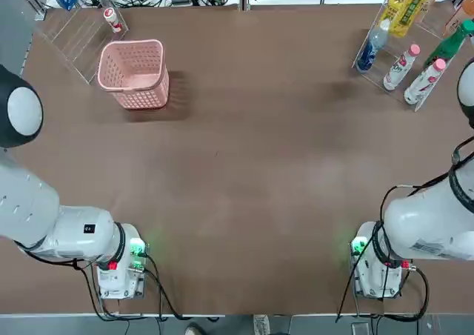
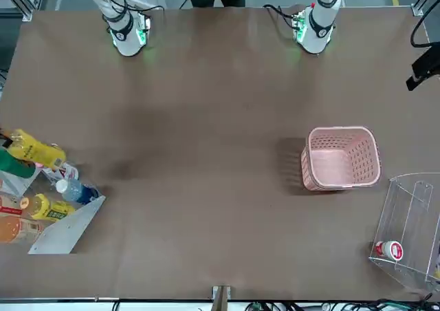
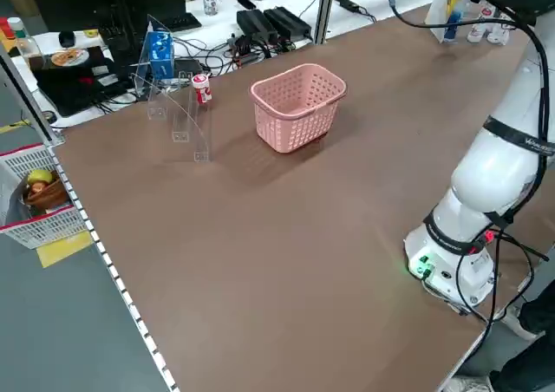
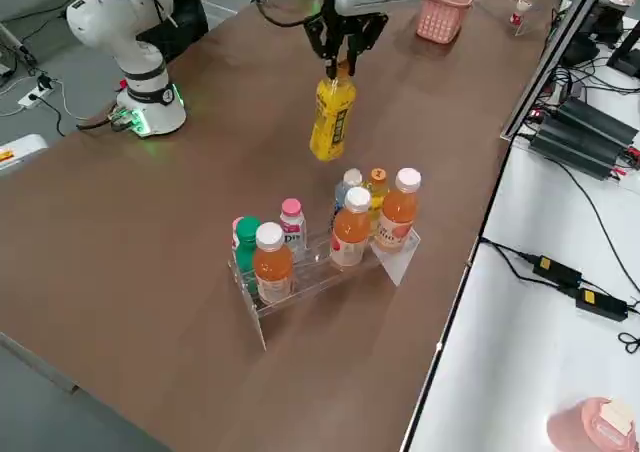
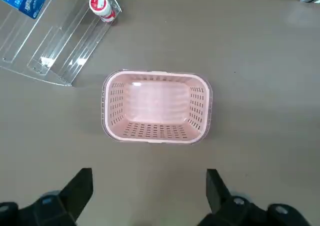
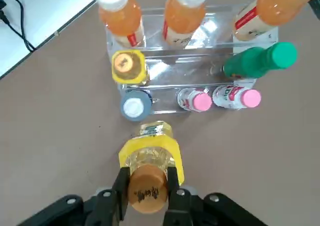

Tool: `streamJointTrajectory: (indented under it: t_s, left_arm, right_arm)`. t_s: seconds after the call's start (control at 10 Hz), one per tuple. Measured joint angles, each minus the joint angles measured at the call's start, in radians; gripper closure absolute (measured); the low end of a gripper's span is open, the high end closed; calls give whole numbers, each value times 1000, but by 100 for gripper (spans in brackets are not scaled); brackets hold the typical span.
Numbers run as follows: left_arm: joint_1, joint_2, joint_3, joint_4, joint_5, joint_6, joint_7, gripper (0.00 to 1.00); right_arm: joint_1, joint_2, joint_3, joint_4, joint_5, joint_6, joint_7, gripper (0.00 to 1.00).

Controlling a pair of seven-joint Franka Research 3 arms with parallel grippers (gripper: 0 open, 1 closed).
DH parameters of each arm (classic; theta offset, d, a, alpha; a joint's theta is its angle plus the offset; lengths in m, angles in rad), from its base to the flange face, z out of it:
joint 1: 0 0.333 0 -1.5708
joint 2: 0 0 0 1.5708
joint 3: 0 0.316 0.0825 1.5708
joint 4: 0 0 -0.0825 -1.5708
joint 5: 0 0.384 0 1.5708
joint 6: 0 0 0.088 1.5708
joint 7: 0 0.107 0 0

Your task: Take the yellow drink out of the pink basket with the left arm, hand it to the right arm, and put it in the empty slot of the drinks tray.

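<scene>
My right gripper [image 6: 147, 188] is shut on the orange-brown cap of the yellow drink [image 6: 150, 156]. The bottle hangs upright above the table, just short of the drinks tray [image 6: 165, 68]. From the right side, the yellow drink [image 4: 332, 117] hangs under the right gripper [image 4: 345, 50], beyond the drinks tray [image 4: 320, 272]. The tray's middle row has a bare gap between a small orange-yellow bottle [image 6: 129, 66] and a green bottle [image 6: 257, 60]. My left gripper [image 5: 147, 191] is open, high over the pink basket [image 5: 155, 136], which holds nothing. The pink basket [image 1: 141, 94] stands at the table's far left.
A clear acrylic box [image 1: 74, 42] with one small red-white bottle [image 1: 111, 18] stands beside the basket, at the table's far left corner. Orange, white-pink and blue-capped bottles fill the tray's other slots. A white bench with cables [image 4: 560, 272] runs along the table's far edge.
</scene>
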Motion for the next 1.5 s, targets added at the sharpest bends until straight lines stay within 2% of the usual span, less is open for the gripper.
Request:
streamJointTrajectory:
  t_s: [0.3,0.7,1.2,1.5]
  left_arm:
    - [0,0,0,0,0,0,4,0]
    - [2,0,0,0,0,0,4,0]
    - [2,0,0,0,0,0,4,0]
    - [1,0,0,0,0,0,4,0]
  right_arm:
    - [-24,-3,0,5,0,17,-74,66]
    - [-109,7,-1,8,0,73,-210,66]
    - [-151,112,-1,8,0,206,-212,66]
    - [-158,147,-1,9,0,249,-212,66]
